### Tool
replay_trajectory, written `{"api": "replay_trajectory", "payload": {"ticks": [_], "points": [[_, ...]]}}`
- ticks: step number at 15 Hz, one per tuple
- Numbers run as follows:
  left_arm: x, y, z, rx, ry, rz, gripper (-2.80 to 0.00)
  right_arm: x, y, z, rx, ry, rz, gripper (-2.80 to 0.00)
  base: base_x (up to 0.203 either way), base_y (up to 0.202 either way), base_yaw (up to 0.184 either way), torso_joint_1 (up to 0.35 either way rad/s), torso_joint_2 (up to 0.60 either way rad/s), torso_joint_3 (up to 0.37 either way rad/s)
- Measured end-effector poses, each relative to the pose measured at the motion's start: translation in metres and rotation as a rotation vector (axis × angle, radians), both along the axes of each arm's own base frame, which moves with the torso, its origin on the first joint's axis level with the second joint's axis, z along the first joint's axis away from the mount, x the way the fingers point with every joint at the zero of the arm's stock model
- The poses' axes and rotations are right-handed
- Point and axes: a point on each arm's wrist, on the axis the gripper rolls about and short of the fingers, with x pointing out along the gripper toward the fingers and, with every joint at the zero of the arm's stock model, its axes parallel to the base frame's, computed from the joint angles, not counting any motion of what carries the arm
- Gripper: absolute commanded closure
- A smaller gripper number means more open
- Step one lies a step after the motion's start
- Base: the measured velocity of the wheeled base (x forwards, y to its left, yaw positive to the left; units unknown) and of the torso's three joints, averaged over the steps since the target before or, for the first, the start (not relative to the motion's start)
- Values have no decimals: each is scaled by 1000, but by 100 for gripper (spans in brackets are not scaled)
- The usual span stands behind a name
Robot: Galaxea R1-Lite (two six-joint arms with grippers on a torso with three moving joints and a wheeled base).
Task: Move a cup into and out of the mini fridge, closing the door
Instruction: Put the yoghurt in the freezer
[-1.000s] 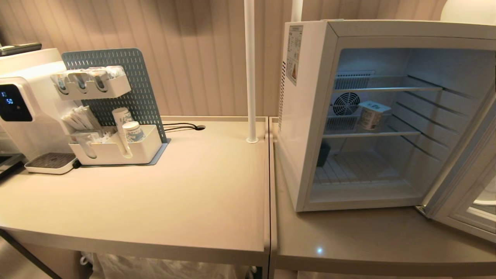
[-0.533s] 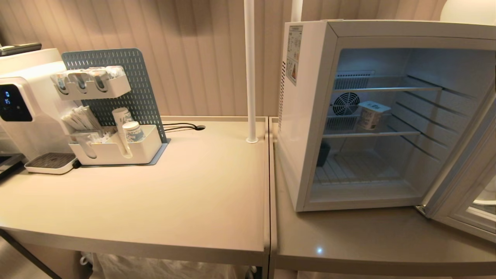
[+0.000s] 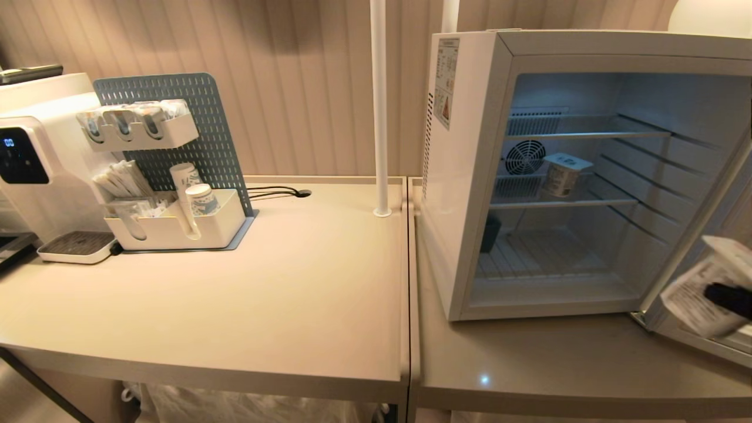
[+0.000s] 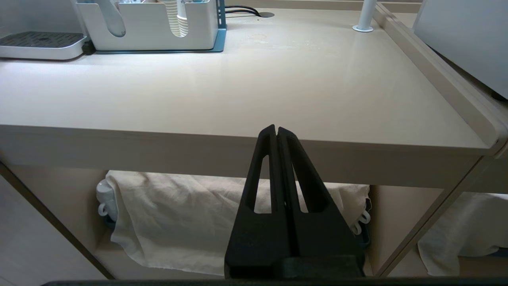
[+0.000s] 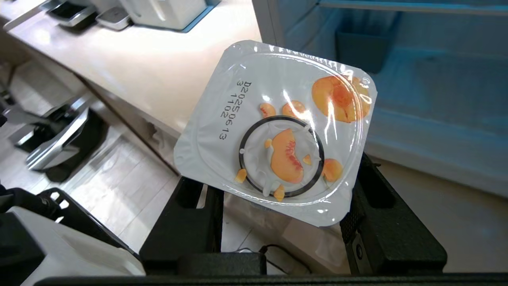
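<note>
Fingers of my right gripper (image 5: 278, 210) are clamped on a sealed cup (image 5: 278, 131) with peaches on its foil lid, low and right of the open fridge (image 3: 470, 176), just before its swung-out door (image 3: 699, 247). Another cup (image 3: 563, 175) already sits on the middle shelf (image 3: 564, 202). I judge I should keep the lid level, steer clear of the door frame, and aim for bare wire beside that cup. My left gripper (image 4: 276, 131) hangs pressed shut below the table (image 4: 238, 87) edge.
</note>
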Motion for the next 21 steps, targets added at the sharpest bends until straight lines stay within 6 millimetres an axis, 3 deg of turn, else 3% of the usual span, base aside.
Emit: {"api": "replay_trajectory", "payload": {"ticks": [7, 10, 14, 21], "points": [[0, 0, 0, 0, 0, 0, 0, 175, 12, -21, -55, -33, -27, 0, 0, 0, 0, 0, 0, 0], [0, 0, 0, 0, 0, -1, 0, 230, 29, -23, -82, -59, -96, 0, 0, 0, 0, 0, 0, 0], [0, 0, 0, 0, 0, 0, 0, 268, 46, -37, -110, -44, -168, 0, 0, 0, 0, 0, 0, 0], [0, 0, 0, 0, 0, -1, 0, 286, 56, -56, -125, -1, -222, 0, 0, 0, 0, 0, 0, 0]]}}
